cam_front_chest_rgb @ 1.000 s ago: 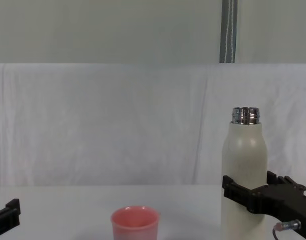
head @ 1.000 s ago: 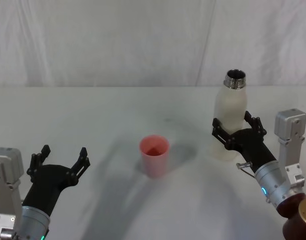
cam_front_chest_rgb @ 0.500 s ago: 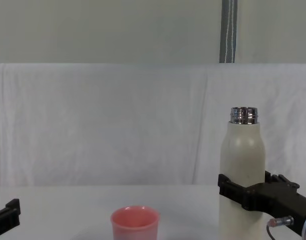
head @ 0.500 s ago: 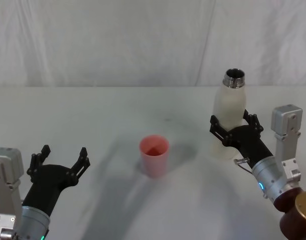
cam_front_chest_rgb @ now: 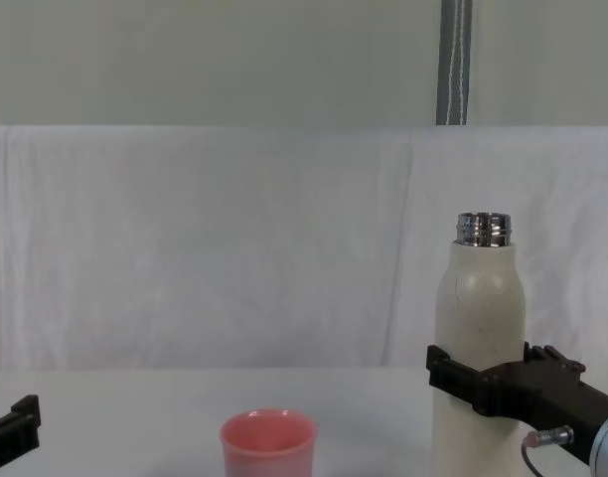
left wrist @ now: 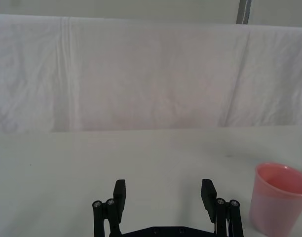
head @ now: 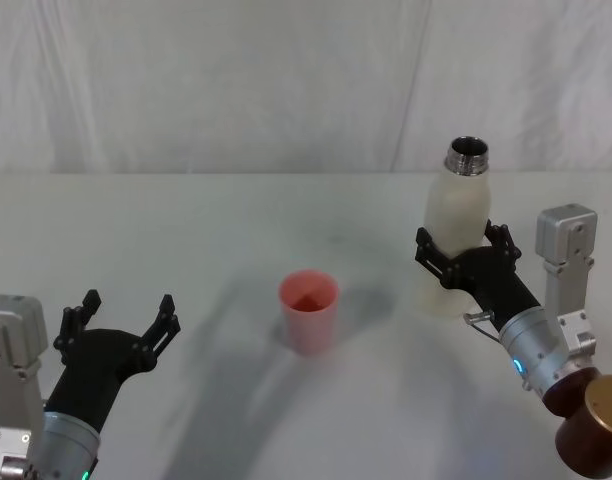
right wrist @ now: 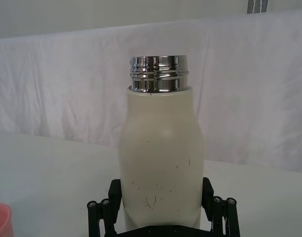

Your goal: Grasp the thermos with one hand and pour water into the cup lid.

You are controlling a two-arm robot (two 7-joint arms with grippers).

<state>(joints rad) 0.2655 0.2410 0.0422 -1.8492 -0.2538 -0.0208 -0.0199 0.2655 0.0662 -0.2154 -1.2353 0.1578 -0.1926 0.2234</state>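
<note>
The thermos (head: 456, 240) stands upright to the right of the cup lid (head: 308, 311). The right gripper (head: 464, 259) is open around its body, a sound place to grip: the matte wall looks rigid (probably heavy with water). The left gripper (head: 124, 322) idles, fingers spread.

The tall cream-white thermos (head: 456, 225) has a matt body flecked with small dark scuffs around its middle, and a glossy, mirror-bright threaded steel neck (right wrist: 159, 73). The small salmon-pink cup lid (head: 308, 310) looks like smooth plastic with a soft sheen. The table (head: 226, 230) carries a white, matt covering, and wrinkled white cloth (cam_front_chest_rgb: 215, 248) hangs at the far side. The right gripper (head: 461, 250) is matt black with small bright screws, on a brushed silver-grey metal wrist; the left gripper (head: 121, 322) has the same black finish. At the near right sits a brown cylinder (head: 598, 440) with a satin copper-like top.
</note>
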